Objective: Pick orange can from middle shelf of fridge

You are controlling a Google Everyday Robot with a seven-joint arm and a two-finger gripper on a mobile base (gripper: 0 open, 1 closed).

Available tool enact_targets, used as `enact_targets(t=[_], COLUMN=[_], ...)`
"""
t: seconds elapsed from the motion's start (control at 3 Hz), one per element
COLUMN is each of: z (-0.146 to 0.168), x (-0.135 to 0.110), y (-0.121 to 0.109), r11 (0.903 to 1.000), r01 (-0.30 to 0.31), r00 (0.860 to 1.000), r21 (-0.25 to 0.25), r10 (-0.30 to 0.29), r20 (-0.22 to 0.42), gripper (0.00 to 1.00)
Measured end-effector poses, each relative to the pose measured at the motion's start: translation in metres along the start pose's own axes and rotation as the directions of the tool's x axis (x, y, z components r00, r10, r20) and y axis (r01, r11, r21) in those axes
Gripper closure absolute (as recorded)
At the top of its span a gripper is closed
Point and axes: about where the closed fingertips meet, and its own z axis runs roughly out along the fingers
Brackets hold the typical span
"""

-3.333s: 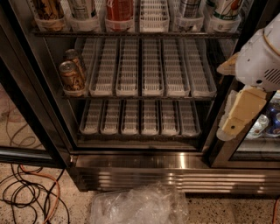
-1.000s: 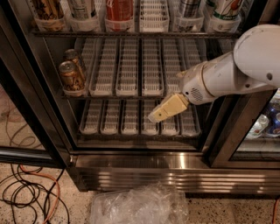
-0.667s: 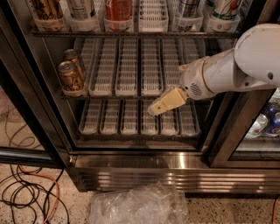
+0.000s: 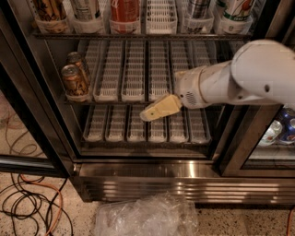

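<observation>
Two slim cans stand one behind the other in the leftmost lane of the middle shelf [image 4: 134, 69]. The front one is the orange can [image 4: 75, 83]. It is upright at the lane's front lip, likely because the slotted tray keeps drinks in single file and feeds them forward, which leaves this one easiest to reach. Its body is orange-brown with dark patterned print, and its top is silver with a raised rim. The second can [image 4: 79, 61] behind it looks much the same.

The other five white lanes on this dark wire rack hold nothing. On the lower rack [image 4: 138, 125] the trays look shorter. The top rack carries more drinks, among them a bright red can [image 4: 124, 10].

The gripper [image 4: 157, 109], tan and wedge-shaped, hovers in front of the rack's front edge, right of centre and well apart from the orange can. It points left and slightly down. It is wide open, and it grasps nothing. The white arm [image 4: 244, 76] enters from the right, probably so it can sweep left along the shelf front.

Beneath is the fridge [image 4: 184, 177], with its ribbed steel base. Crumpled clear plastic [image 4: 145, 216] and loose cables [image 4: 32, 205] lie on the floor.
</observation>
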Motion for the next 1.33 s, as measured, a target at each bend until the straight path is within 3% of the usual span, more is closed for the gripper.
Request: enact_targets(t=[0.33, 0.67, 1.0, 1.33], z=[0.057, 0.07, 0.067, 0.095], x=[-0.038, -0.065, -0.061, -0.063], y=[0.027, 0.038, 0.036, 0.046], r11=[0.9969, 0.9976, 0.9985, 0.9993], r01=[-0.052, -0.047, -0.044, -0.019], r00=[0.981, 0.967, 0.973, 0.969], r21=[-0.059, -0.051, -0.032, -0.032], r10=[0.062, 0.058, 0.05, 0.026], r20=[0.184, 0.246, 0.225, 0.246], gripper=[0.0, 0.0, 0.0, 0.0])
